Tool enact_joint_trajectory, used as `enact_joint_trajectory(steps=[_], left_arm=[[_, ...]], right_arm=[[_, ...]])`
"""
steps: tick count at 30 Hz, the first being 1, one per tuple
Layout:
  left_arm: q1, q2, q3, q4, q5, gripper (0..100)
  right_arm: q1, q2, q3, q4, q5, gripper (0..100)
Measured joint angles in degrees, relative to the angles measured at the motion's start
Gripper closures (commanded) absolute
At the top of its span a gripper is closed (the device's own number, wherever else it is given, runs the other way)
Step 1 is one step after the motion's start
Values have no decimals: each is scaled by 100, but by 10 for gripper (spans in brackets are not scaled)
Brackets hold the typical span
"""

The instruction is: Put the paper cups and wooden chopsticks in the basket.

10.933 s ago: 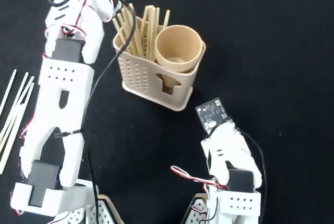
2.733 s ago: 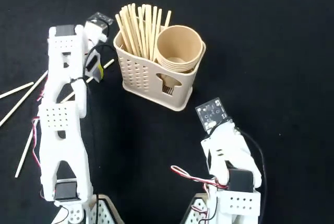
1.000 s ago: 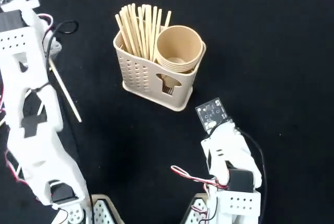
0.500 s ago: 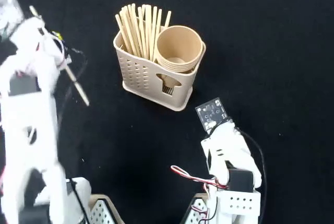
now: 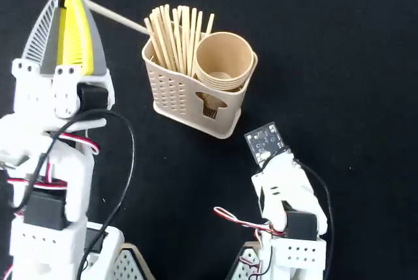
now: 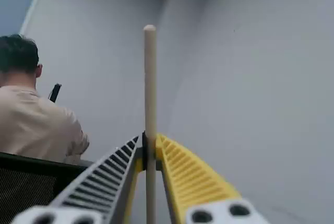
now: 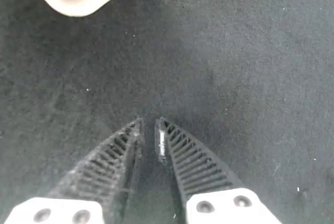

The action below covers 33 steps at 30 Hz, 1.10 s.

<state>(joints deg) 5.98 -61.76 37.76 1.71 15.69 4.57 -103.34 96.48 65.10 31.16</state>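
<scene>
Pinching one wooden chopstick [image 5: 111, 15] in tight-closed left gripper [image 6: 150, 144], hovered near the basket [image 5: 179, 94]; right gripper [image 7: 148, 125] nearly closed, empty.

The left gripper [image 6: 150, 144] is clamped on one chopstick [image 6: 150, 88], with a grey finger [image 6: 107, 174] on one side and a yellow finger [image 6: 182, 167] on the other. Taking the way the fingers point as twelve o'clock, the stick runs straight toward twelve, its rounded end well past the tips, against pale walls [image 6: 250, 78]. A black mesh [image 6: 23, 187] sits at about eight o'clock.
</scene>
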Motion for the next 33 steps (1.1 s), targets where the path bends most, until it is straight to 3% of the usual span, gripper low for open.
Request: enact_joint_trajectory(steps=[8,11,15,18,19,28,33], left_arm=[[264,2303,-141,0,0,970],[308,2514,-158,466,-97,970],[607,2549,-158,1046,-774,970],[695,2541,-167,1398,-1011,852],[730,2541,-167,1582,-1090,808],[897,2224,-1433,4114,-1495,811],[97,2277,-2664,6031,-2259,811]], right_arm=[[0,0,0,0,0,946],[0,0,0,0,0,946],[0,0,0,0,0,946],[0,0,0,0,0,946],[0,0,0,0,0,946],[0,0,0,0,0,946],[0,0,0,0,0,946]])
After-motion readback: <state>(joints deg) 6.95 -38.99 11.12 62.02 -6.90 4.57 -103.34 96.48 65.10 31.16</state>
